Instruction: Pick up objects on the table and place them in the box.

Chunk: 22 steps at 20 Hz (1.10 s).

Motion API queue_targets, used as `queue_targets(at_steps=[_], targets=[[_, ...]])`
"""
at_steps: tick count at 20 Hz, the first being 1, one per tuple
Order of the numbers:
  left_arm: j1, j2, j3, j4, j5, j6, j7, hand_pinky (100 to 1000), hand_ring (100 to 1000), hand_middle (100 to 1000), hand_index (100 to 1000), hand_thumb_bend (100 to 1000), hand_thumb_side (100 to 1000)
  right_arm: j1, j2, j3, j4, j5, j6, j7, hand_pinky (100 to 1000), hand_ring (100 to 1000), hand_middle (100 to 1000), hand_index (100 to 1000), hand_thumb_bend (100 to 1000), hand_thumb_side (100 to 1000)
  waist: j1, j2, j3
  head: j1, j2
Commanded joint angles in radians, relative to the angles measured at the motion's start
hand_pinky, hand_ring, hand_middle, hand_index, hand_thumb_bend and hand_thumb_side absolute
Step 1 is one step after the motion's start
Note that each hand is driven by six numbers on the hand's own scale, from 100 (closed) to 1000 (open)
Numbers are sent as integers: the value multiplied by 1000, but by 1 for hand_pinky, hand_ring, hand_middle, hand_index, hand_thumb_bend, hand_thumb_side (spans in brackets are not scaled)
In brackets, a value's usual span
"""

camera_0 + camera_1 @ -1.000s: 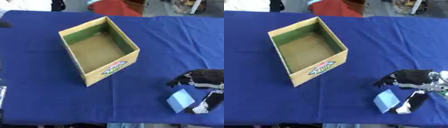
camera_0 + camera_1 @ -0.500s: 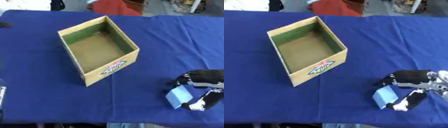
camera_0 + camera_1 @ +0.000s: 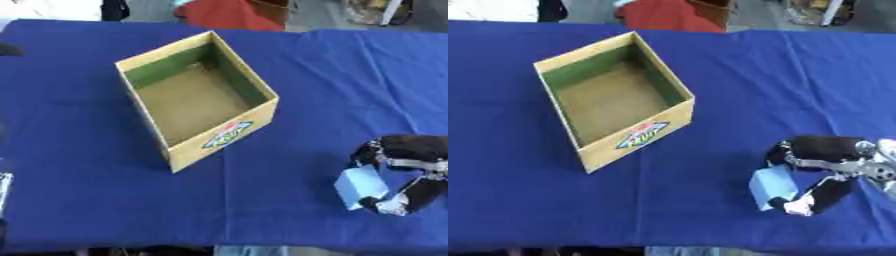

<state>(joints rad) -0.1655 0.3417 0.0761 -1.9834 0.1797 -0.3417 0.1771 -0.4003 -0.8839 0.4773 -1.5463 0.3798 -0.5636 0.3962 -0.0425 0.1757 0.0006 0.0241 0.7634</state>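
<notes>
— Where is your right hand?

— Lower right of the frame. My right hand [image 3: 820, 167] sits low over the blue table [image 3: 710, 75], the arm coming in from the right edge.

— Is it holding anything?

— Yes — a small pale blue block [image 3: 773, 189]. My fingers [image 3: 815, 196] curl round it from below and the dark upper part of the hand wraps it from above, so the block is pinched between them, tilted with one flat face turned up toward the camera.

— Is the block on the cloth or off it?

— I cannot tell. It is right at the cloth, but whether it touches is not clear from either eye.

— And the box?

— The box [image 3: 197, 100] stands open in the upper middle of the frame, turned askew so one corner points toward the lower left. Its walls are tan outside and green inside, with a plain brown floor and nothing lying in it. A coloured label [image 3: 226, 134] shows on the wall nearest me. The box is well apart from my hand and the block — bare blue cloth lies between them.

— Your left hand?

— Only parts of it show, at the left edge of the left eye's view.
</notes>
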Motion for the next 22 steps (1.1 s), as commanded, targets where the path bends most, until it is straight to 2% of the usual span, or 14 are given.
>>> queue_targets(at_steps=[1, 7, 16, 22], targets=[[-4, 13, 5, -17, -4, 4, 0, 569, 793, 683, 728, 159, 914, -18, -55, -35, -17, -40, 15, -50, 427, 460, 448, 515, 100, 601, 0, -16, -2, 2, 7], [-4, 11, 5, -17, -2, 6, 0, 568, 793, 684, 729, 161, 915, -73, -40, -42, -17, -73, 57, -102, 413, 453, 442, 514, 100, 570, -1, -19, 1, 2, 7], [-4, 14, 7, -17, -1, 4, 2, 568, 792, 685, 728, 162, 915, -263, 29, -34, 16, -72, 102, -33, 431, 466, 504, 540, 100, 561, -1, -21, 9, 6, 7], [-4, 13, 6, -17, -2, 5, 2, 568, 792, 686, 728, 162, 915, -393, 114, -22, 73, -61, 130, 25, 434, 469, 505, 542, 100, 552, 0, -21, 10, 5, 7]])
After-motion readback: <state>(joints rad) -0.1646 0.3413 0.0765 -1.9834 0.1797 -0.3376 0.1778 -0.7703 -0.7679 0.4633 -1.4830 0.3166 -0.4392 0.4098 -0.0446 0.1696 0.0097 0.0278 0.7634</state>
